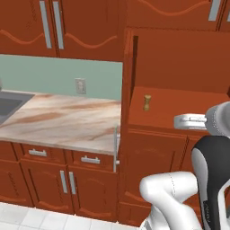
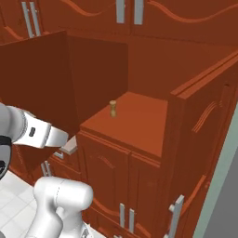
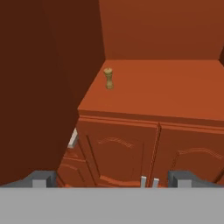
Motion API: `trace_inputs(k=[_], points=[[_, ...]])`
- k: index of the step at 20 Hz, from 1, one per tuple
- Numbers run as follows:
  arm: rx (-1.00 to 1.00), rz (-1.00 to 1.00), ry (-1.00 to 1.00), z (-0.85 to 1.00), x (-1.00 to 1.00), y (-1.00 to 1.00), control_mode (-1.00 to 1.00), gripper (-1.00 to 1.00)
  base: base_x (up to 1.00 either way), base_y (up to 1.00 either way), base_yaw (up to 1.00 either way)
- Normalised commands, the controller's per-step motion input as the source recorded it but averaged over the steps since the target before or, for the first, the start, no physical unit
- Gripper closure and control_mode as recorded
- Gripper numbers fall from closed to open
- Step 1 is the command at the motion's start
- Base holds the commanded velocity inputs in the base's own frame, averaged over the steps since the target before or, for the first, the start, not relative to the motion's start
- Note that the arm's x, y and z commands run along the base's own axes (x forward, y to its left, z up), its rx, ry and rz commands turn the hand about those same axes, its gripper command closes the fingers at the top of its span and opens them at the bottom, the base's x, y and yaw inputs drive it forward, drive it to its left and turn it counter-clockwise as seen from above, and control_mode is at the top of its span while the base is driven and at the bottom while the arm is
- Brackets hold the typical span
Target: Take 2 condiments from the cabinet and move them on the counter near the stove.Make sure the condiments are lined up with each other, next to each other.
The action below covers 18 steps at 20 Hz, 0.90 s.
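Our two-finger gripper (image 3: 111, 179), jaws wide apart and empty, faces the small upright tan wooden shaker (image 3: 108, 78) standing ahead, slightly left, on the red-brown cabinet shelf (image 3: 175, 92).

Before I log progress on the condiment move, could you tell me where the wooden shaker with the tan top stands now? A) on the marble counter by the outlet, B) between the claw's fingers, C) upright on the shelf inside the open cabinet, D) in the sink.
C: the shaker stands upright on the cabinet shelf, with the open claw well short of it.
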Motion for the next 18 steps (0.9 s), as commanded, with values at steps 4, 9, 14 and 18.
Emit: trace_inputs(k=[4,9,14,18], points=[[0.0,0.0,0.0,0.0,0.0,0.0,1.0,-1.0,0.01,-0.36,0.03],[0.0,0.0,0.0,0.0,0.0,0.0,1.0,-1.0,0.0,-0.43,0.0],[0.0,0.0,0.0,0.0,0.0,0.0,1.0,-1.0,0.02,-0.4,0.0],[0.0,0.0,0.0,0.0,0.0,0.0,1.0,-1.0,0.3,-0.32,0.0]])
